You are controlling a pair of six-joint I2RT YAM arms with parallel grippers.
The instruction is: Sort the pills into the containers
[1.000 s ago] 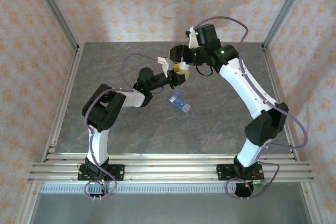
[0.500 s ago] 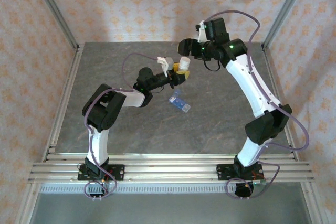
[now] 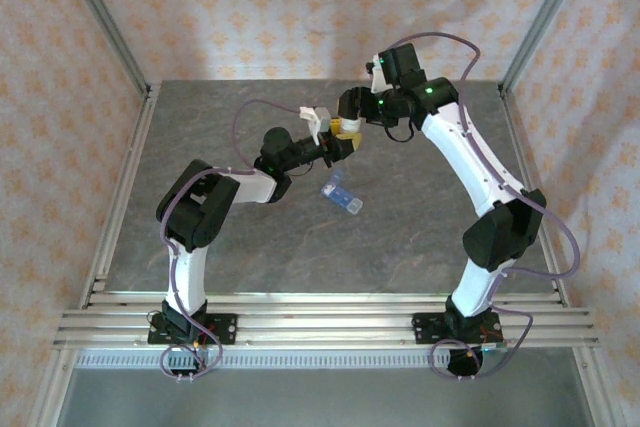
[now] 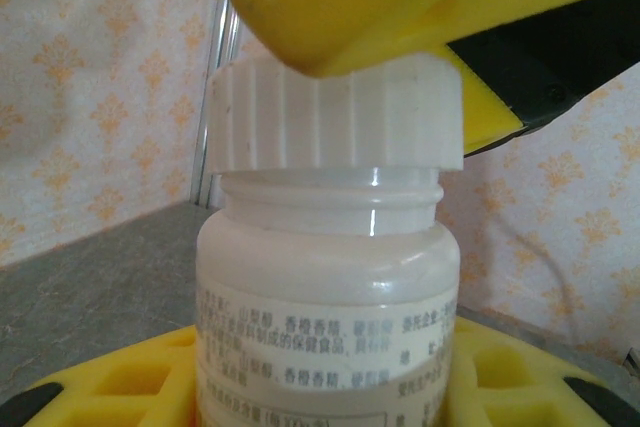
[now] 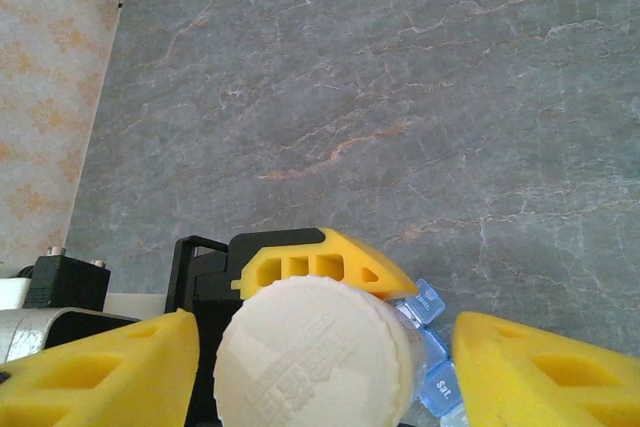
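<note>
1. Left jaws clamped on the upright white bottle (image 4: 330,297).
2. Right jaws apart, straddling its ribbed cap (image 5: 315,357), gaps either side.
3. Blue pill box (image 3: 342,194) lies on the bench (image 3: 250,237), near the bottle, toward the arm bases.

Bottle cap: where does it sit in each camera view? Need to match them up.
Top external: white cap at upper centre, where the two arm tips meet.
Left wrist: cap at upper middle, side-on and ribbed, on the bottle.
Right wrist: cap at bottom centre, seen from above.
Shared landmark: the left gripper's yellow fingers, clamped on the bottle just under the cap.
</note>
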